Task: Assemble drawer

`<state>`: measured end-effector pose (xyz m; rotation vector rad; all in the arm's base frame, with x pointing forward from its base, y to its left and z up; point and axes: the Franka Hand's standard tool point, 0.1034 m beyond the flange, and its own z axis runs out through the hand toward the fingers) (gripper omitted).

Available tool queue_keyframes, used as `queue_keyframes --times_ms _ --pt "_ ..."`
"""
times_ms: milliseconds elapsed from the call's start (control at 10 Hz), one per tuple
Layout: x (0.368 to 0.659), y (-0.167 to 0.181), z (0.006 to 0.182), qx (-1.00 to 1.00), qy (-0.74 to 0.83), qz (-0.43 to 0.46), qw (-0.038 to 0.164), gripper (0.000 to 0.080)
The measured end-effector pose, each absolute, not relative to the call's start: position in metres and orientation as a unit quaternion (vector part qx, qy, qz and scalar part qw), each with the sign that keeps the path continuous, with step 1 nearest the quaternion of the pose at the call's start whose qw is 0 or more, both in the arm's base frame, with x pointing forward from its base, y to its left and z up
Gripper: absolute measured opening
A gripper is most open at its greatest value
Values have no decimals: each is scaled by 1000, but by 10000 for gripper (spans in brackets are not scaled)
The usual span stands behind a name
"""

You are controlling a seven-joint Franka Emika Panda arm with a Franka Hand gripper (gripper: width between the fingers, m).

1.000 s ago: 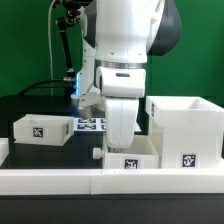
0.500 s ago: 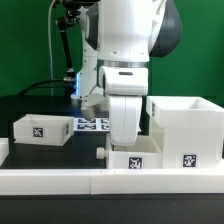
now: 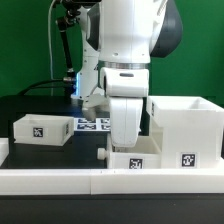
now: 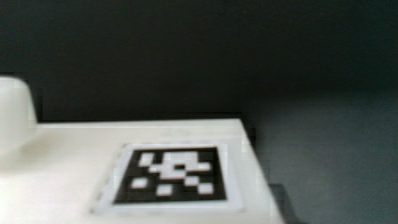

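How far the jaws stand open cannot be told, because the gripper (image 3: 124, 138) reaches down at the middle tray (image 3: 137, 160), whose wall hides the fingertips. That tray sits against the front rail (image 3: 50, 180), just beside the tall shell (image 3: 186, 128) on the exterior view's right. The second tray (image 3: 42, 129) lies well apart on the exterior view's left.

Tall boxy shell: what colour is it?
White shell, with a black-and-white square tag; the exterior view shows it best.
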<state>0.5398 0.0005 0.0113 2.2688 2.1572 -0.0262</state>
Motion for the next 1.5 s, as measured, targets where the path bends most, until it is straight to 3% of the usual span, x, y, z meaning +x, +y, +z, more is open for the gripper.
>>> queue_keyframes --times_ms 1100,1200,1300,1500 --pt "542 14 12 707 707 -12 12 41" --pt "542 14 12 708 706 -12 12 166" --pt "543 13 13 708 706 -11 13 166" --pt "546 16 27 714 700 -6 19 438"
